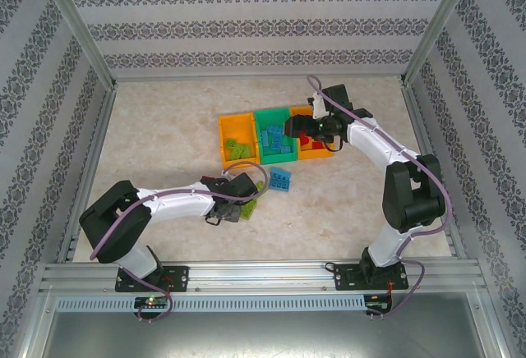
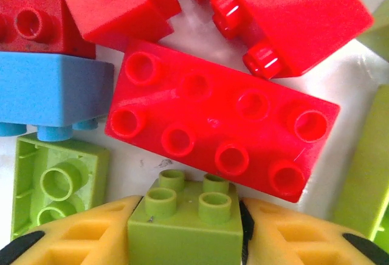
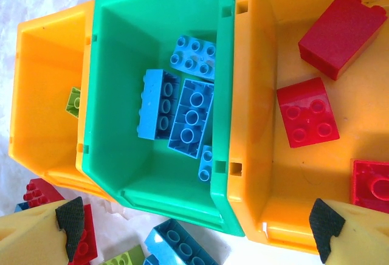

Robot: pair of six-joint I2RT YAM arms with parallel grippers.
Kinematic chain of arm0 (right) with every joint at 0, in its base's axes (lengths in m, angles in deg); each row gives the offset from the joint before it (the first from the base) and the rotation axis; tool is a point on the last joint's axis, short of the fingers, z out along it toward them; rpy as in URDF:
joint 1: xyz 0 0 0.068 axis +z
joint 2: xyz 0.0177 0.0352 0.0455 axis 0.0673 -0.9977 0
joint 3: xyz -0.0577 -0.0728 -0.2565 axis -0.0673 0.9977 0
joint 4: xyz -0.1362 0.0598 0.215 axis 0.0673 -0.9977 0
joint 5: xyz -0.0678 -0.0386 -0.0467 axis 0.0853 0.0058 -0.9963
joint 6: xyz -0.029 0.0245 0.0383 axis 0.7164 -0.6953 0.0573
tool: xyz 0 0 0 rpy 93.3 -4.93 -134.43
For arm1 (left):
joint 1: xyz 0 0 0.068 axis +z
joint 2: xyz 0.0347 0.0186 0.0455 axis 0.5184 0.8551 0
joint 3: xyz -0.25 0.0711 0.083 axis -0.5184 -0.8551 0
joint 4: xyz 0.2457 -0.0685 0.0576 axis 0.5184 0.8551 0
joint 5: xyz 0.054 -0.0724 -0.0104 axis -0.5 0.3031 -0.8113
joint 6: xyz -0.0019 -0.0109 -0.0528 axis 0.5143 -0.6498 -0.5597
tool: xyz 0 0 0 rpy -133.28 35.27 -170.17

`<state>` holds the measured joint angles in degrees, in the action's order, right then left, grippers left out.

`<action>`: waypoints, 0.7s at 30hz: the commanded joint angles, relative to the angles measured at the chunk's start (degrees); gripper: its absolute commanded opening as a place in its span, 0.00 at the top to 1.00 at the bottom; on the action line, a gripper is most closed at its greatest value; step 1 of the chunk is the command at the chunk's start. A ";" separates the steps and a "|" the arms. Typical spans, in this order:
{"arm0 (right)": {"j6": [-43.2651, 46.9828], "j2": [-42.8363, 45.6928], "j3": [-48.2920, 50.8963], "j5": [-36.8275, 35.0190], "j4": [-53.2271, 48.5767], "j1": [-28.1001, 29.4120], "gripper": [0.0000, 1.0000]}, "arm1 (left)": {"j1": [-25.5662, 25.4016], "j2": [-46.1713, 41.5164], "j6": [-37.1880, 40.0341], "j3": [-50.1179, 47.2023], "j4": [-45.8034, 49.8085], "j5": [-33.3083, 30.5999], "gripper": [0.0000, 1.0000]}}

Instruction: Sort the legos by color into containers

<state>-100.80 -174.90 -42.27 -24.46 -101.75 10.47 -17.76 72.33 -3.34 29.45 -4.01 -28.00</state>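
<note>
Gripping lime green brick (image 2: 182, 225) by its edge in left end effector (image 2: 185, 244), just beside long red brick (image 2: 222, 122): may slip or drag neighbour on lifting. Holding nothing in wide-open right end effector (image 3: 197, 228).

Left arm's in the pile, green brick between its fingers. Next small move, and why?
Probably lift straight up: the left gripper appears to grip the lime green brick, red bricks crowd it, and the left orange bin holds green.

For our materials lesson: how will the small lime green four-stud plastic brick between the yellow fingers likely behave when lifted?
The small lime green plastic brick looks moulded and rigid, so it probably won't flex. Its smooth flat sides might slip. Boxy, it shouldn't roll.
</note>
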 commanded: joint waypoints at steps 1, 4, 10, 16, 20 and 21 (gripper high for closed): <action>0.22 1.81 0.59 -0.15 -0.54 -0.57 0.02 | 0.58 0.81 0.02 0.70 -0.71 -0.15 0.55; 0.22 1.82 0.76 -0.13 -0.45 -0.56 0.02 | 0.65 0.62 -0.27 0.69 -0.83 -0.40 0.57; 0.33 1.82 1.21 -0.13 -0.36 -0.61 0.02 | 0.58 -0.09 -0.69 0.71 -0.61 -0.39 0.69; 0.30 2.04 1.31 -0.16 -0.19 -0.64 0.02 | 0.57 -4.00 -1.71 0.58 2.68 -0.75 0.73; 0.30 2.28 1.44 0.20 0.01 -0.55 0.02 | 0.58 -7.59 -2.34 1.18 5.61 -1.06 0.73; 0.43 2.41 1.51 0.22 -0.01 -0.57 0.02 | 0.59 -8.38 -2.47 1.48 6.40 -1.23 0.73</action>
<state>-100.80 -174.49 -41.51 -24.46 -101.73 10.47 -17.76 66.80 -4.28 29.73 -2.19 -27.82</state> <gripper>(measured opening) 0.979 0.332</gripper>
